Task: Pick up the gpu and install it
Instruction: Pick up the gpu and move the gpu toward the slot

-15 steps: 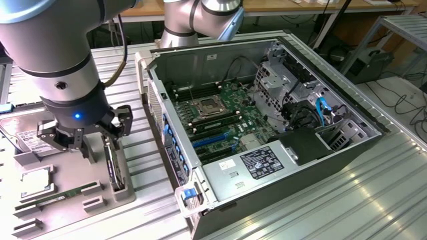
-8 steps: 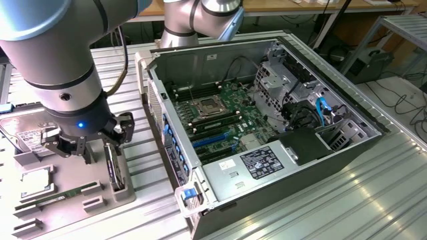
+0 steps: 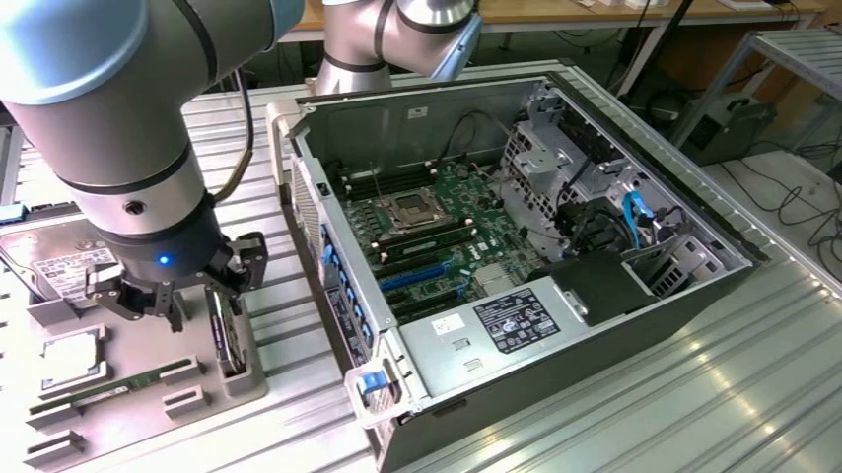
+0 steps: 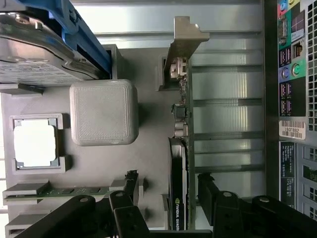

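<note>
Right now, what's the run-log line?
thin green GPU card with silver bracket: upright in grey tray, ungripped | tool: open, straddling it

NVIDIA QUADRO printed on gpu edge; white sticker on computer case reads roughly 1SGFB82.

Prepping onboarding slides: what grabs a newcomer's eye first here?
A bulky grey robot arm looms on the exterior view's left, beside the open black computer tower with its green motherboard exposed. In the wrist view, the open black gripper straddles the thin green gpu card with a silver end bracket, standing on edge in a grey parts tray.
</note>
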You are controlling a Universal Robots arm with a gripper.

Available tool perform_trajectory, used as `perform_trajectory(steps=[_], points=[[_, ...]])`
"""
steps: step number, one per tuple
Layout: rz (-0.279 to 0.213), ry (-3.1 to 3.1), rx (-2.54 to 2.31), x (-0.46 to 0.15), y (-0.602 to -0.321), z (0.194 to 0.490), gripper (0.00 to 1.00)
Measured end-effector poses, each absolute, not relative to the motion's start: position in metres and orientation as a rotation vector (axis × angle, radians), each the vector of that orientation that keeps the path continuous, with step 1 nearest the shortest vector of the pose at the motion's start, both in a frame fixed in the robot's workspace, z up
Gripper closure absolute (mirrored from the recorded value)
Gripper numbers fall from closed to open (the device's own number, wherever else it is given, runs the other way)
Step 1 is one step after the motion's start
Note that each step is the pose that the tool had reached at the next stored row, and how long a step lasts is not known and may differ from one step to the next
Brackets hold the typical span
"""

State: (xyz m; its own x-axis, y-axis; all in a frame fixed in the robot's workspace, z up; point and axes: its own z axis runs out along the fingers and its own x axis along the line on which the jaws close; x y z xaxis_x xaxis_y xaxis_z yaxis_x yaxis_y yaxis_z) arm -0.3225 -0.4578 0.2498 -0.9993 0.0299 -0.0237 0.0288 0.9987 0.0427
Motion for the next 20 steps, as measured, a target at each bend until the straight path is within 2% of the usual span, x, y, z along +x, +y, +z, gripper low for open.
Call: perform_trajectory(steps=[20], points=[[0.054,3.115,0.079,-0.317,-0.449,0.226,0.40]])
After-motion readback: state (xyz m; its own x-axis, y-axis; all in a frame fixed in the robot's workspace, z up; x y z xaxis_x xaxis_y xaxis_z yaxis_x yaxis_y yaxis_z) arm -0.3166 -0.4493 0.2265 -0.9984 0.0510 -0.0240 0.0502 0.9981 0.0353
